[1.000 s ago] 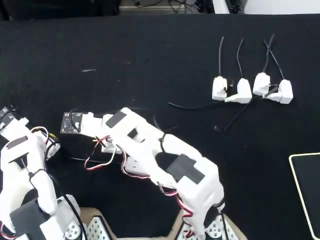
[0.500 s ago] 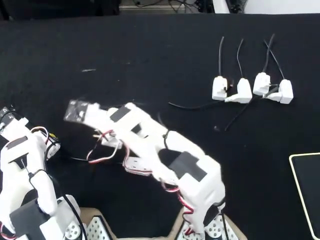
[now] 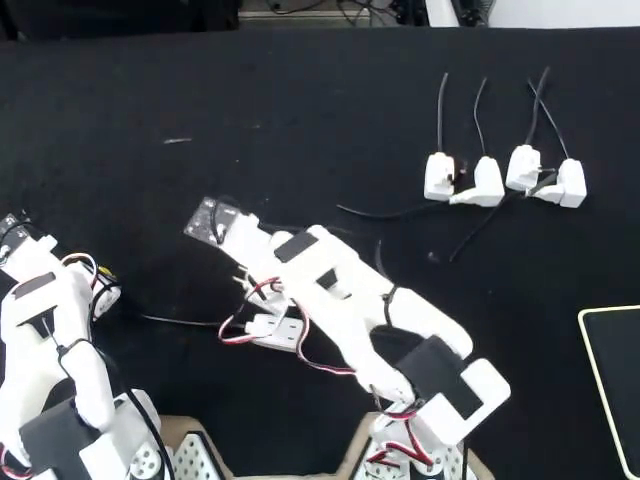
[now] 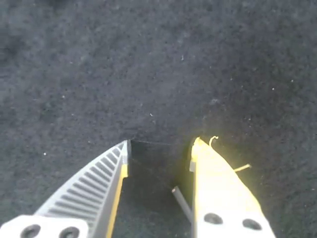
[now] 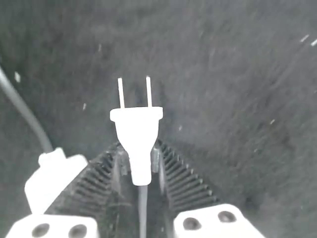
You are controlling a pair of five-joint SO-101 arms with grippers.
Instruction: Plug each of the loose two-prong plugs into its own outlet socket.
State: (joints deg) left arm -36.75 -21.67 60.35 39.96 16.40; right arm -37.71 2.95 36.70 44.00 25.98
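Note:
A white two-prong plug [image 5: 136, 124] sits between the fingers of my right gripper [image 5: 138, 148], prongs pointing away from the wrist over the black mat. In the high view that gripper [image 3: 215, 222] is left of the table's centre, far from the row of white outlet sockets [image 3: 505, 178] with thin black cords at the back right. Beside one right finger lies another white plug-like piece [image 5: 54, 171] on a grey cord. My left gripper [image 4: 161, 144] hangs open just over bare mat. The left arm [image 3: 45, 320] stands at the front left.
A thin black cord [image 3: 180, 321] runs along the mat between the two arms. More loose black cords [image 3: 385, 212] trail in front of the sockets. A black slab with a pale rim [image 3: 612, 375] lies at the right edge.
My right arm has swung to the right, carrying the plug from beside the left arm toward the table's middle. The left arm has stayed put.

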